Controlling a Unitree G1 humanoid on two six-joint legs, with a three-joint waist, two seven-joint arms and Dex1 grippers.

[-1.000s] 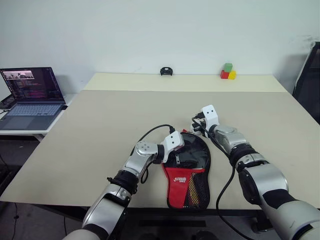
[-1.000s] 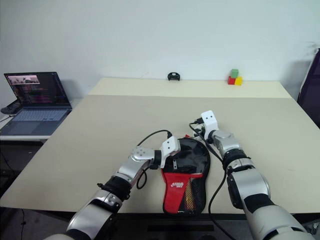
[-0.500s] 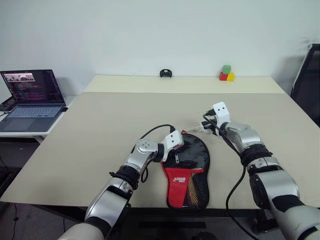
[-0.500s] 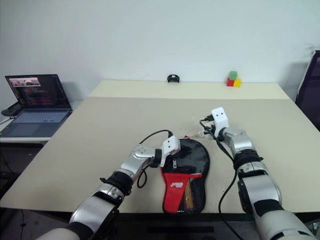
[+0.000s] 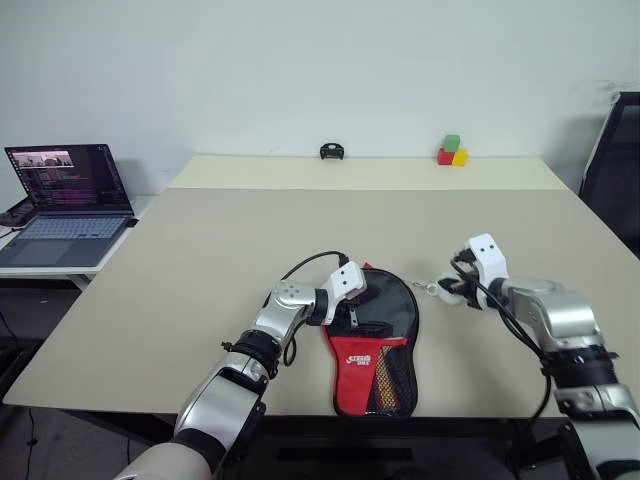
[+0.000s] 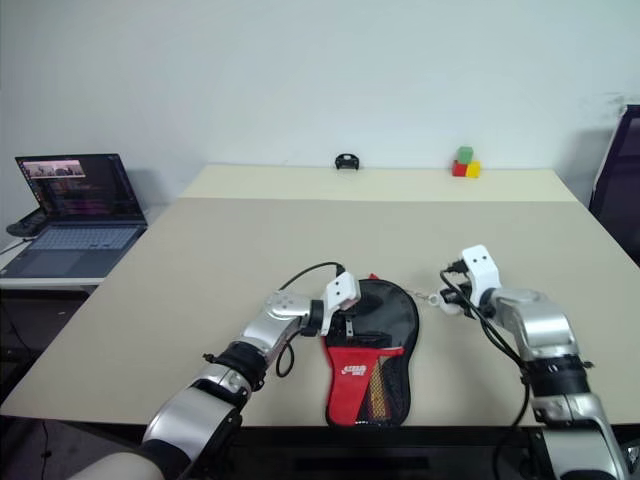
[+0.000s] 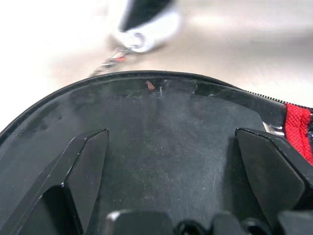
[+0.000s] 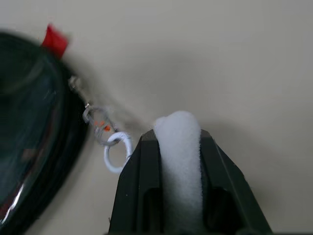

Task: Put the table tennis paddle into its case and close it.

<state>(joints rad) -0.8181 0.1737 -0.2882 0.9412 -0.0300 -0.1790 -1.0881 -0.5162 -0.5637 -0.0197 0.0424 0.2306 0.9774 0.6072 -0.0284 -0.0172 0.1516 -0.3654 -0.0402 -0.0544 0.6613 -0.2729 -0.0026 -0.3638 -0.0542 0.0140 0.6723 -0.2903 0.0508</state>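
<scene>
The paddle-shaped black fabric case with the red lower panel and white lettering (image 5: 375,335) is seen lying flat near the bottom centre of the left eye view, close to the front edge of the big beige table (image 5: 250,240), round end toward the top of the frame and red end toward the bottom. A glossy black round surface is seen at the case's round end; whether that is the paddle's rubber face or just the case itself can't really be told, and no wooden handle is made out.

The left gripper (image 5: 352,303) is placed over the round end's left side, fingers spread wide apart. In the left wrist view both black fingers (image 7: 83,164) are seen well apart, low over the glossy black surface; nothing is pinched between them, and actual contact can't be confirmed.

The right gripper (image 5: 455,290) is found to the right of the case, out over bare table. In the right wrist view its fingers (image 8: 142,181) are clamped on a soft white foam-like tab (image 8: 180,161), so it's closed and gripping that. From the tab a small white ring and thin metal chain (image 8: 100,129) are strung back to the case's edge near a little red tag (image 8: 55,40).
</scene>
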